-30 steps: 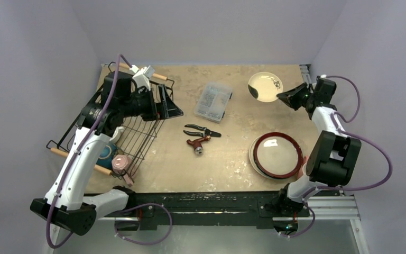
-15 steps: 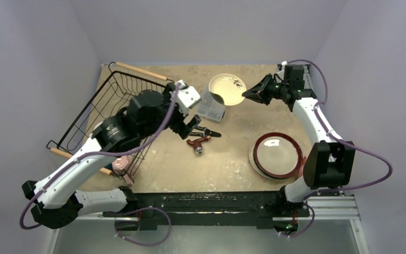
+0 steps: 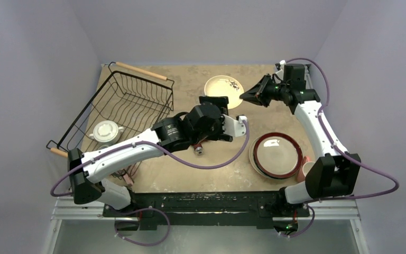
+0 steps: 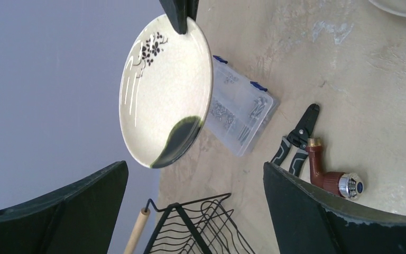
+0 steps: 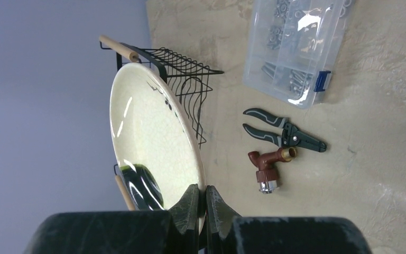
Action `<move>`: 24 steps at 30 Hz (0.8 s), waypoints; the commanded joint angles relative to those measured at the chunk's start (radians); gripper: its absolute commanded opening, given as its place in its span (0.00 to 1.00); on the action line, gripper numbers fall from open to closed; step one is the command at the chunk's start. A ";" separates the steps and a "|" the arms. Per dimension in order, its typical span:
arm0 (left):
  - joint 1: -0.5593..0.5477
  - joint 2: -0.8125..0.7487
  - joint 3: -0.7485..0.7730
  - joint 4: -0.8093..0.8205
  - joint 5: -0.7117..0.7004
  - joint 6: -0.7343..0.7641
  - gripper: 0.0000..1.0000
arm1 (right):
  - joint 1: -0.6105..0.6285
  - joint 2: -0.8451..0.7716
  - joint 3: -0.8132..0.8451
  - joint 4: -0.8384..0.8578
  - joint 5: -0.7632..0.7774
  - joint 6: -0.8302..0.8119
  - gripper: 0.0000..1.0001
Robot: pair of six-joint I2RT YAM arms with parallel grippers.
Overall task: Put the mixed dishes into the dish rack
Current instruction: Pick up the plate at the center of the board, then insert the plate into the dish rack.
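Lavender walls close in on three sides of a tan, mottled table [image 3: 217,179], and over its far middle you have what looks to me like a handover shaping up. Your right gripper [image 5: 202,197] is pinched tight on the rim of the cream plate [image 4: 164,90], the one with the black blossom sprig and a dark patch at one edge. It holds the plate on edge in the air, clear of the table, above the clear box [image 5: 296,42]. Your left gripper [image 3: 213,101] faces it with fingers spread wide and nothing in them. In its wrist view the plate sits ahead of the gap and touches neither finger. The rack [image 3: 142,71] waits at the far left, well apart from the plate, with a white cup [image 3: 105,130] already in its near end. For the next move, bring the left fingers around a free stretch of rim, away from the right's pinch, and clamp before the right lets go. Glazed ceramic held by an edge looks apt to slip. After that it's a carry to the rack and an upright drop into a ribbed slot. Mind the cutters [image 5: 283,132] and brown tap [image 5: 268,169] lying below. A red-rimmed plate [image 3: 276,154] waits on the table at right.
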 commanded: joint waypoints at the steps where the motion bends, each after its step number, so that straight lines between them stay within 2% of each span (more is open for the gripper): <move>1: -0.020 0.045 0.013 0.168 -0.086 0.109 0.99 | 0.017 -0.036 0.047 -0.023 -0.032 0.000 0.00; 6: -0.023 0.092 -0.001 0.202 -0.094 0.136 0.93 | 0.020 -0.050 0.054 -0.070 -0.046 -0.016 0.00; 12: -0.025 0.122 -0.034 0.266 -0.160 0.203 0.79 | 0.027 -0.056 0.060 -0.095 -0.065 -0.019 0.00; 19: -0.025 0.159 -0.035 0.301 -0.181 0.229 0.70 | 0.031 -0.044 0.091 -0.143 -0.067 -0.050 0.00; 22: -0.025 0.169 -0.029 0.319 -0.201 0.239 0.63 | 0.032 -0.039 0.106 -0.158 -0.067 -0.062 0.00; 24: -0.025 0.177 -0.020 0.324 -0.217 0.240 0.54 | 0.035 -0.035 0.113 -0.163 -0.070 -0.068 0.00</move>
